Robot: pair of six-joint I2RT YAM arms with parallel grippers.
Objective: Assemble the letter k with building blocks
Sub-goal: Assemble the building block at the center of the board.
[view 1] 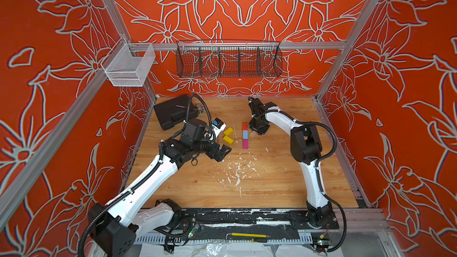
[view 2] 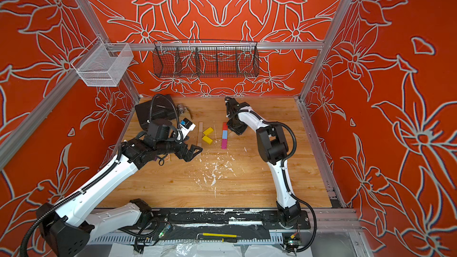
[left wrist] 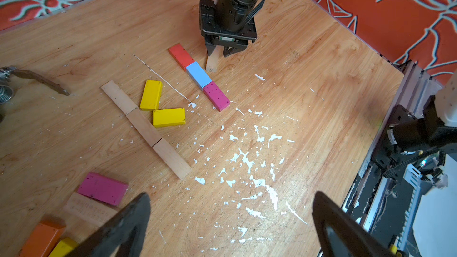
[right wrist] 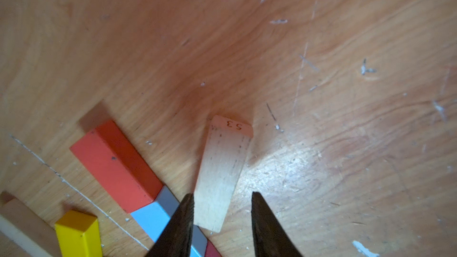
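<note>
A red block [left wrist: 181,56], a blue block [left wrist: 199,75] and a magenta block [left wrist: 216,96] lie end to end in one straight line [view 1: 245,134]. Beside the blue one a pale wood block [right wrist: 222,169] stamped 53 lies slanted between the fingers of my right gripper [right wrist: 221,194] [left wrist: 220,54]. One finger touches its edge and a gap shows at the other, so the jaws stand slightly open. My left gripper [left wrist: 232,195] [view 1: 223,153] hangs wide open over bare table. Two yellow blocks [left wrist: 151,95] [left wrist: 169,117] lie against a row of three pale bars [left wrist: 144,128].
Loose magenta [left wrist: 102,188], printed pale [left wrist: 86,207], orange [left wrist: 42,237] and yellow [left wrist: 63,247] blocks lie under the left arm. A black case [view 1: 170,114] and a metal part [view 2: 183,108] sit at the back left. White paint flecks [view 1: 237,169] dot the table's middle.
</note>
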